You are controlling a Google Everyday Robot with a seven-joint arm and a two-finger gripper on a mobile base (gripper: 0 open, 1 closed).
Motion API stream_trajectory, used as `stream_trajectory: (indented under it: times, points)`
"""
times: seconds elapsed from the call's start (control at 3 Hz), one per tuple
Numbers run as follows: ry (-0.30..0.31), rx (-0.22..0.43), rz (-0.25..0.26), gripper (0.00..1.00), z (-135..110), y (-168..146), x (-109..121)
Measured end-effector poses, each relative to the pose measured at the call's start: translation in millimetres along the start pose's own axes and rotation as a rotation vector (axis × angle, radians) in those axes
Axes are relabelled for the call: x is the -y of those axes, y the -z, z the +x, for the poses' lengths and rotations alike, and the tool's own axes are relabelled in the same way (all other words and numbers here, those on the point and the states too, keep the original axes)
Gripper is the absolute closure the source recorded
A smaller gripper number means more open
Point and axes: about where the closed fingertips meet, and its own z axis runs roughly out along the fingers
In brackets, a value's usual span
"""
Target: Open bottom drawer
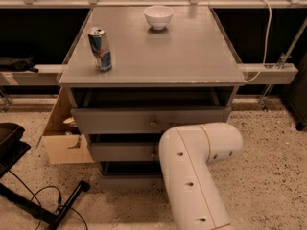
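Observation:
A grey cabinet [158,51] has three drawer fronts stacked under its top. The bottom drawer [127,181] is the slim strip nearest the floor; its right part is hidden behind my white arm [192,176]. The mid-sized front [120,152] and the tall top front [115,121] sit above it, each with a small knob; the top one stands slightly out from the cabinet. My gripper is not in view. It lies somewhere behind the arm's elbow, which bends in front of the lower drawers.
A blue and silver can [100,49] and a white bowl [158,17] stand on the cabinet top. An open cardboard box [62,138] sits left of the cabinet. A black stand and cables [43,205] lie on the speckled floor at left.

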Motion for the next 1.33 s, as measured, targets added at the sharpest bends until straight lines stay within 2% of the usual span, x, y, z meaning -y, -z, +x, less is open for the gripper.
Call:
stream_trajectory:
  times: [1.33]
  points:
    - [-0.016, 0.019, -0.052, 1.00, 13.8, 20.9, -33.3]
